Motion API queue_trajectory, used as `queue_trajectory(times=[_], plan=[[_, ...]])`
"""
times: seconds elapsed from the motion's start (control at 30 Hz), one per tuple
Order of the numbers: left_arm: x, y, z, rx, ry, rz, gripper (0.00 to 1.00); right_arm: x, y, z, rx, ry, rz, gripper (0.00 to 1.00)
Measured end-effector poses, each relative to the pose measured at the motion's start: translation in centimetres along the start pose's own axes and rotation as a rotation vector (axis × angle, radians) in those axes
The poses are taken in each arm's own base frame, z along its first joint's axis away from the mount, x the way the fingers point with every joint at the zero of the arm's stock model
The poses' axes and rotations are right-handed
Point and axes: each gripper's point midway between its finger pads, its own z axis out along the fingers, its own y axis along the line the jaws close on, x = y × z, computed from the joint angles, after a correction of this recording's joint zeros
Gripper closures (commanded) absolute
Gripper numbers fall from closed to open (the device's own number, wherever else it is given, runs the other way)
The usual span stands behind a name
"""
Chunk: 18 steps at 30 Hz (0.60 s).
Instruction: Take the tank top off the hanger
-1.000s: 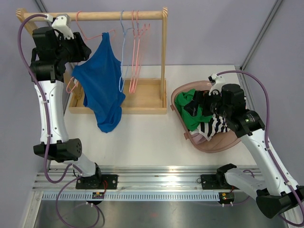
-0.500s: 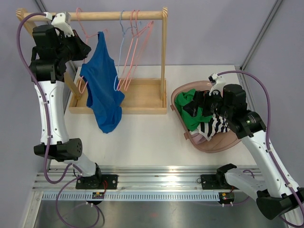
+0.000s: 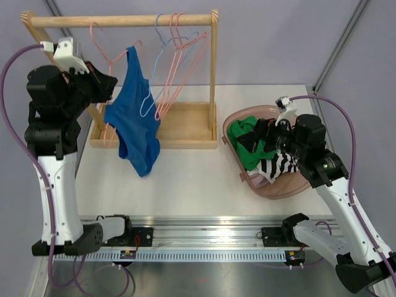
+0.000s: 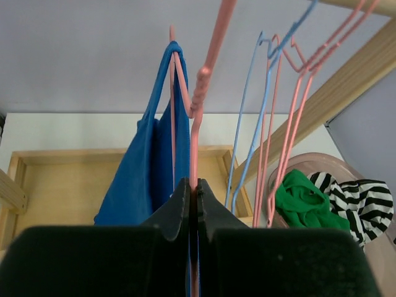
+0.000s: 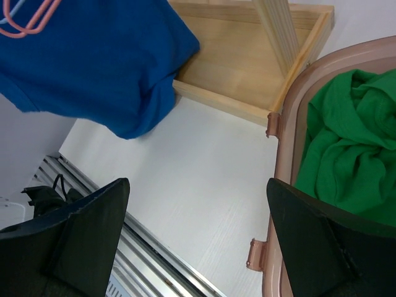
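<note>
Your left tool [image 4: 197, 185] is clamped on the pink hanger [image 4: 193, 133] wire; the tank top [image 3: 133, 120] hangs from it under the rail [image 3: 124, 20]. It's soft, light (likely snags), so pinch the hem; the right tool [image 5: 192, 238] gapes, empty.

blue tank top [image 3: 133, 120], hanging from pink hanger [image 4: 198, 96]

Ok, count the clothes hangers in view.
4. One pink hanger, carrying the blue tank top, is pinched by the left gripper; one blue hanger hangs on the rail; two more pink hangers hang just right of it. They overlap, so another could be hidden.
</note>
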Motion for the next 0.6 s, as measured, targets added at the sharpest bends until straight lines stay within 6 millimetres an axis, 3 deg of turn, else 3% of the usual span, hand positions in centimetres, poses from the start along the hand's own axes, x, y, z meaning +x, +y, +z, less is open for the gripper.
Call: queue_trajectory(times=[0.17, 0.43, 0.6], plan=[[4.3, -0.2, -3.1, -0.001, 0.030, -0.029, 1.00, 0.6, 0.8, 0.7, -0.077, -0.049, 0.053, 0.00], [15.0, 1.1, -6.1, -0.028, 0.164, -0.148, 1.00, 4.6, 1.3, 4.2, -0.263, -0.058, 0.248, 0.01], [21.9, 0.5, -6.8, 0.048, 0.291, -0.246, 1.00, 7.2, 1.5, 6.5, -0.340, -0.013, 0.359, 0.01]])
